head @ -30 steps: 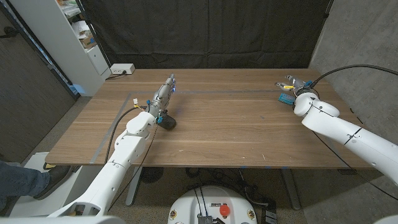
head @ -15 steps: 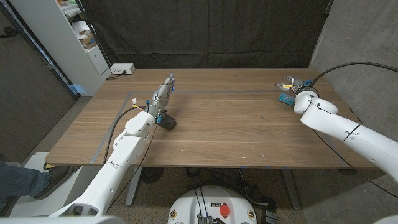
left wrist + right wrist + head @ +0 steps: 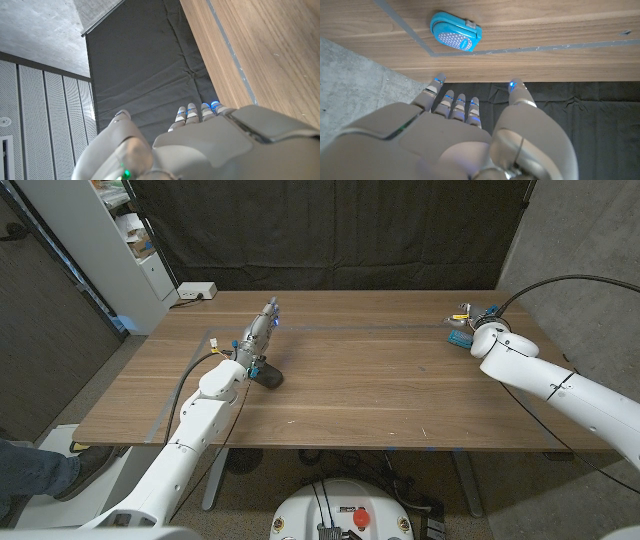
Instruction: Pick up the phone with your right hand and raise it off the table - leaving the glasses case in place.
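A blue oval glasses case (image 3: 456, 32) with a dotted lid lies on the wooden table near the far right corner, and its blue shows again (image 3: 458, 339) just beside my right hand. My right hand (image 3: 474, 317) hovers by it with fingers (image 3: 460, 104) straight and apart, holding nothing and not touching the case. My left hand (image 3: 262, 330) is at the left middle of the table, its fingers (image 3: 191, 113) stretched toward the far edge, empty. A small dark object (image 3: 268, 376) sits by my left wrist; I cannot tell whether it is the phone.
Grey tape lines (image 3: 330, 328) mark a rectangle on the table (image 3: 380, 400). A white power strip (image 3: 196, 291) lies at the far left corner. White shelves (image 3: 120, 240) stand beyond the table's left side, and a black curtain (image 3: 330, 230) hangs behind.
My right forearm has swung slightly, and the right hand has edged a little toward the far right. My left forearm has shifted a touch to the left. The case has not moved.
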